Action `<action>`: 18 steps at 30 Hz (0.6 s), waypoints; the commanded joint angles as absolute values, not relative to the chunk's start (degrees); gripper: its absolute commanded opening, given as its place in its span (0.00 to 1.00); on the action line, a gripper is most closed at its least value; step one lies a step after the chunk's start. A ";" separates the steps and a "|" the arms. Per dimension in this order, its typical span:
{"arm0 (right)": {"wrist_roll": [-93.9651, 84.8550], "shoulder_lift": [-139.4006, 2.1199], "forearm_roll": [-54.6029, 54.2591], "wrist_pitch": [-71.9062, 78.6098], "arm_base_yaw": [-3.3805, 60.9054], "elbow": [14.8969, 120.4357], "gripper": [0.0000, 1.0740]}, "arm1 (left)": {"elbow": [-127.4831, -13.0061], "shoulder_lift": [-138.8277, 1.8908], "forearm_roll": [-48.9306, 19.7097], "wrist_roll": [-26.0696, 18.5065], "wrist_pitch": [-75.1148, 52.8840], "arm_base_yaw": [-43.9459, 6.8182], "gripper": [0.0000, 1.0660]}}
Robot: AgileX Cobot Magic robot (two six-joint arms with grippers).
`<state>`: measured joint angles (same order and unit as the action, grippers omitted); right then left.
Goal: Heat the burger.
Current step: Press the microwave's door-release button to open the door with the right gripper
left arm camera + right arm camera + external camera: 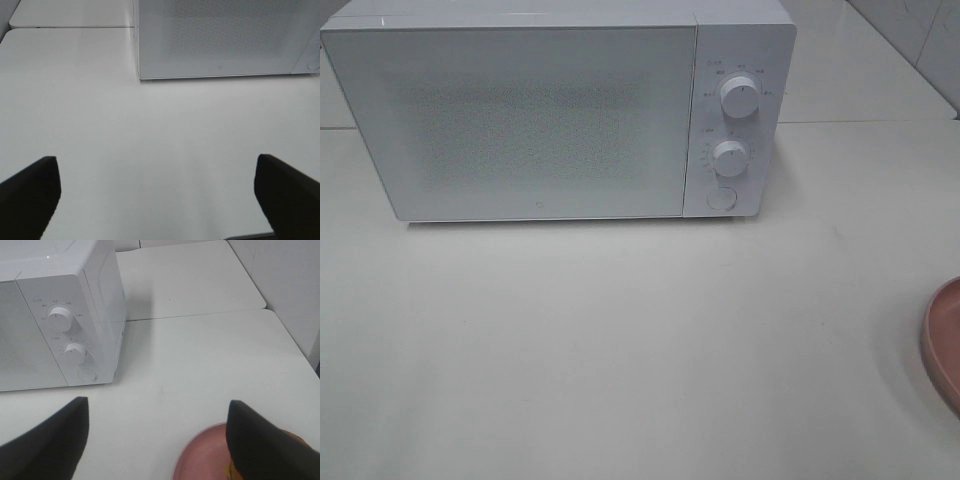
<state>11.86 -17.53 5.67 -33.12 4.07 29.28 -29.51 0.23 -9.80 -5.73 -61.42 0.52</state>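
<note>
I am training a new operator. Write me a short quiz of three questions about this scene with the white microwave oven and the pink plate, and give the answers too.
1. True or false: the white box-shaped microwave oven stands open.
2. How many round white knobs are on its control panel? A: one. B: two. C: four.
3. Fill in the missing word: in the high view, the round pink plate lies at the ___ edge of the picture.

Key: 1 false, it is shut. 2 B. 3 right.
</note>
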 commanded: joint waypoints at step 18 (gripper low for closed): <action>11.69 -33.80 5.44 -19.82 3.84 29.34 0.68 | -29.45 1.26 -10.43 -5.79 -61.25 0.46 0.92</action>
